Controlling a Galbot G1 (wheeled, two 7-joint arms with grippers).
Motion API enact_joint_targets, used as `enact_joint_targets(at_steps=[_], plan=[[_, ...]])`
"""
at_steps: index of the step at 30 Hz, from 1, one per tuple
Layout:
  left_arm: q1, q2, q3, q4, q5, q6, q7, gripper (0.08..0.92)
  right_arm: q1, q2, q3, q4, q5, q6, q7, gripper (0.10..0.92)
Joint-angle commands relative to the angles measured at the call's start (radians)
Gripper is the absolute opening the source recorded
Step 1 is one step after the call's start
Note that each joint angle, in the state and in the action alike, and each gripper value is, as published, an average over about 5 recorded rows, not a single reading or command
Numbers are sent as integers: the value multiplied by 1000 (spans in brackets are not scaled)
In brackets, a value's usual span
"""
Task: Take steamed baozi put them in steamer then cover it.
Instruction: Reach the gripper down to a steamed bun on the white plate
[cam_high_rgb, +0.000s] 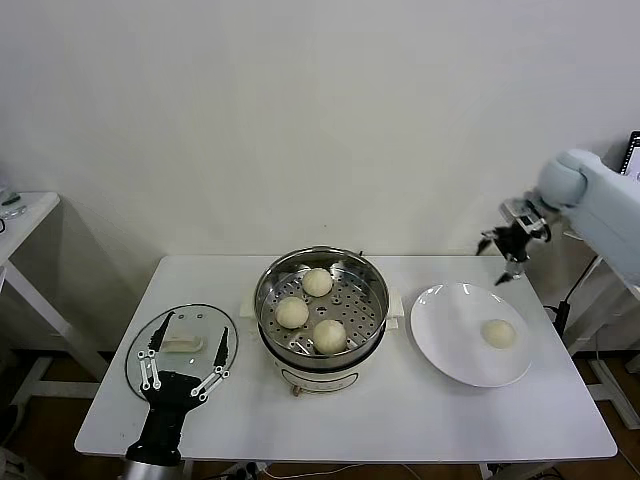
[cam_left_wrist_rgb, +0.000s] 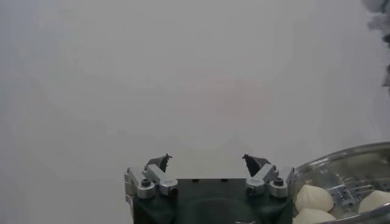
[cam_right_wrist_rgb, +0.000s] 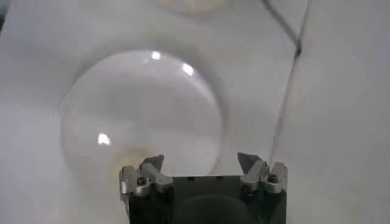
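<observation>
The steamer (cam_high_rgb: 372, 290) stands at the table's centre with three baozi on its perforated tray (cam_high_rgb: 317, 282) (cam_high_rgb: 292, 312) (cam_high_rgb: 329, 335). A fourth baozi (cam_high_rgb: 498, 333) lies on the white plate (cam_high_rgb: 450, 320) to the right. The glass cover (cam_high_rgb: 145, 345), with a cream handle (cam_high_rgb: 182, 344), lies flat on the table to the left. My left gripper (cam_high_rgb: 196, 326) is open and empty, high above the table. My right gripper (cam_high_rgb: 498, 262) is open and empty, raised above the plate's far edge. The left wrist view shows the open left gripper (cam_left_wrist_rgb: 206, 158), the steamer's rim (cam_left_wrist_rgb: 347, 159) and baozi (cam_left_wrist_rgb: 314, 196).
The right wrist view shows the open right gripper (cam_right_wrist_rgb: 201, 159) over the plate (cam_right_wrist_rgb: 140, 103), with a dark cable (cam_right_wrist_rgb: 286, 79) beyond it. A second small white table (cam_high_rgb: 25, 215) stands at far left. The wall is close behind the work table (cam_high_rgb: 400, 410).
</observation>
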Motion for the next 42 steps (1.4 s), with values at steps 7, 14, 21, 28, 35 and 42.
enact_joint_targets(at_steps=[7,14,21,28,35,42], plan=[[7,-6,-5,-2,5,3,-7,823,-214,5,71,-148,-54,-31,23,823],[12,-7,-14,1,12,3,-14,823,-254,45,114,-178,-78,-20,56,823],[15,-9,-20,-1,12,2,-14,823,-263,78,129,-205,-91,-14,73,823],[16,-10,-22,3,12,-2,-16,823,-261,93,124,-213,-104,-12,73,787],[14,-9,-25,4,9,-3,-17,823,-268,94,129,-216,-111,-9,74,725],[9,-10,-26,3,6,-2,-17,823,-201,76,100,-179,-99,-9,57,679]])
